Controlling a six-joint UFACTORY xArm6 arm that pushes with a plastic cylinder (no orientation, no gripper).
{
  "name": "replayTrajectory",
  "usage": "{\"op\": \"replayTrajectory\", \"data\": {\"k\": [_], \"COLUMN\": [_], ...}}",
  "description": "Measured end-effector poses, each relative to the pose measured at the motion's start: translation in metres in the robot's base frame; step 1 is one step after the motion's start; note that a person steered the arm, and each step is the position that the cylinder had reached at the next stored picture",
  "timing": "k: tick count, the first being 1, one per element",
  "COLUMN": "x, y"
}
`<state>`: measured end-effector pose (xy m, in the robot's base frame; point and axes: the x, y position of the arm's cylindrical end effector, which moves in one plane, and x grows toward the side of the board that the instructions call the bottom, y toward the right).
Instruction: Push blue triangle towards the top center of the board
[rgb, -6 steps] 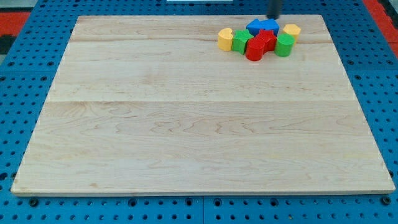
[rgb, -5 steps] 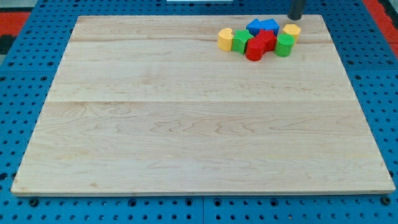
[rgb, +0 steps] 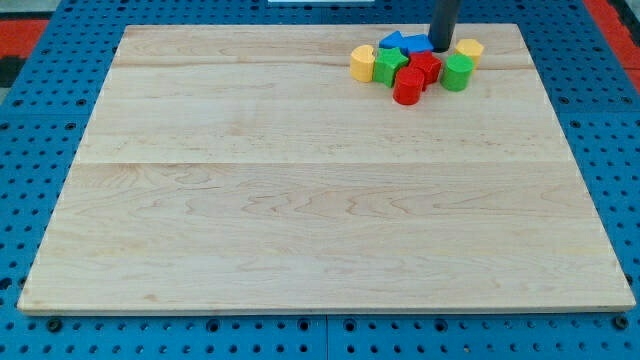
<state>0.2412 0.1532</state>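
Observation:
A tight cluster of blocks sits near the board's top edge, right of center. The blue triangle (rgb: 394, 42) is at the cluster's top, with a second blue block (rgb: 419, 45) touching its right side. My tip (rgb: 443, 49) stands against the right side of that second blue block, between it and a yellow block (rgb: 468, 48). Below the blue blocks are a red block (rgb: 426, 66) and a red cylinder (rgb: 408, 87).
A yellow block (rgb: 362, 62) and a green block (rgb: 390, 66) form the cluster's left side, and a green cylinder (rgb: 458, 72) its right. The wooden board (rgb: 320, 200) lies on a blue pegboard surface (rgb: 30, 150).
My tip came left and toward the view's bottom from the top right into the cluster. The blue blocks shifted left, and the red cylinder slid slightly toward the view's bottom.

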Motion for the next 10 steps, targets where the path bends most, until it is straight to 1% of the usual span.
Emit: {"op": "replayTrajectory", "data": {"k": [1, 2, 3, 4, 5, 6, 7, 8, 9, 10], "x": [0.010, 0.010, 0.010, 0.018, 0.010, -0.019, -0.024, -0.016, -0.033, -0.048], "y": [-0.015, -0.044, -0.085, -0.098, -0.094, -0.102, -0.160, -0.171, -0.146, -0.146]}}
